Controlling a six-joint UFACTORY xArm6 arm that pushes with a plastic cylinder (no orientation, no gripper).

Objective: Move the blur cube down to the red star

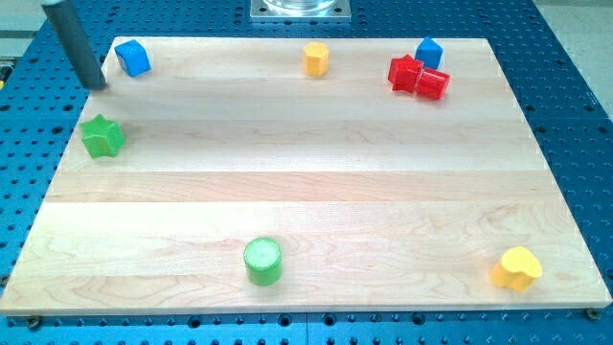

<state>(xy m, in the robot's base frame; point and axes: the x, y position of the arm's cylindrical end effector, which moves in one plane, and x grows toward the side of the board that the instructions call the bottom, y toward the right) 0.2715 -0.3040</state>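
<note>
A blue cube (133, 57) sits at the top left corner of the wooden board (306, 182). My tip (96, 84) is just to the left of it and slightly lower, a small gap apart, at the board's left edge. The red star (405, 72) lies near the top right, touching a red cylinder (432, 84) on its right. A second blue block (429, 52), of unclear shape, stands just above the red star and cylinder.
A yellow block (316, 58) is at the top middle. A green star (102, 136) is at the left edge, below my tip. A green cylinder (262, 261) is at the bottom middle. A yellow heart (516, 268) is at the bottom right.
</note>
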